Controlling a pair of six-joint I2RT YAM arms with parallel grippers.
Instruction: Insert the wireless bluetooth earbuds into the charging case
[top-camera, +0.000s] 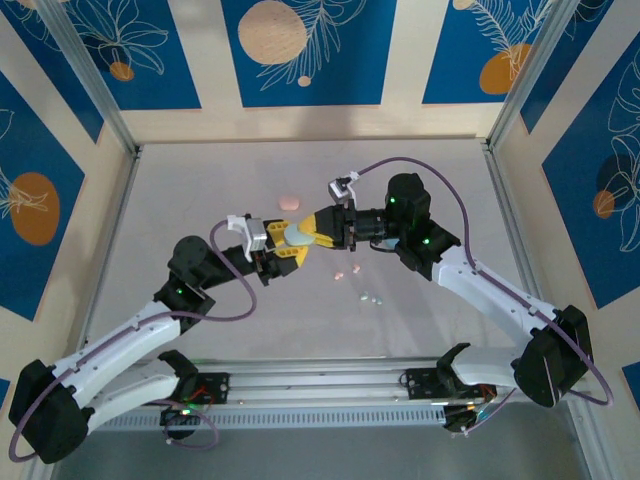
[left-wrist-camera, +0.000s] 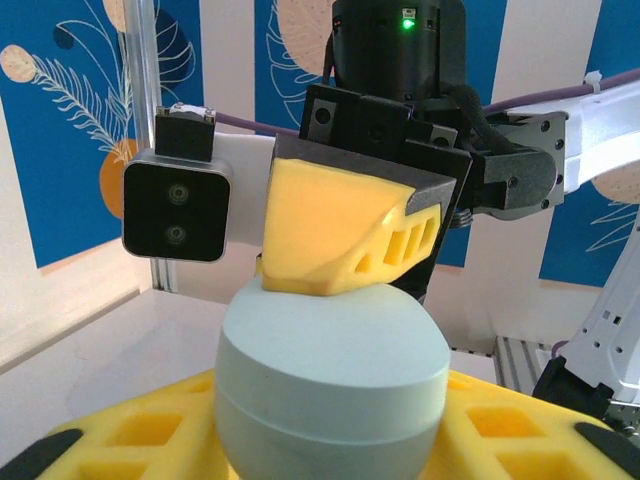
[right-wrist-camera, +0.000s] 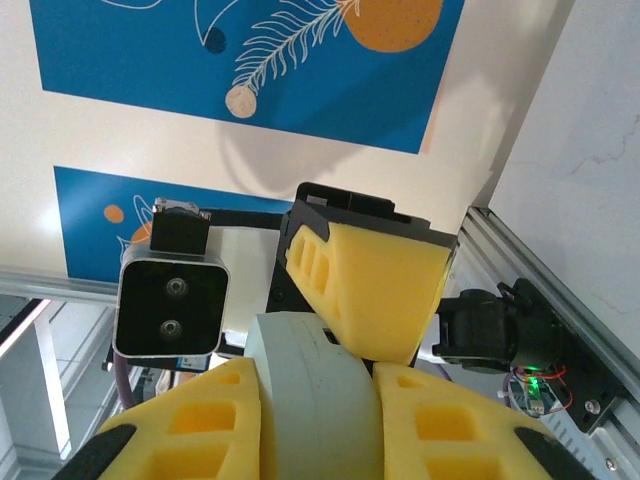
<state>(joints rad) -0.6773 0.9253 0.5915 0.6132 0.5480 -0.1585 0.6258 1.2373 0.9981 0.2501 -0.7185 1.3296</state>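
Case (top-camera: 297, 233) is held above the tabletop (top-camera: 200, 200), left tool (top-camera: 289, 247) part open around it and right tool (top-camera: 309, 232) clamped on it, probably to pry the lid. Earbuds (top-camera: 340, 272) lie loose below the right tool.

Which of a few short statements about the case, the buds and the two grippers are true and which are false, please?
1. The left gripper and the right gripper both grip the pale blue case. False: only the right gripper does.
2. Every bud is already inside the case. False: several tiny buds lie on the table, near the right arm.
3. A pink item lies on the table beyond the grippers, with neither touching it. True.
4. The right gripper's fingers are red. False: they are yellow.
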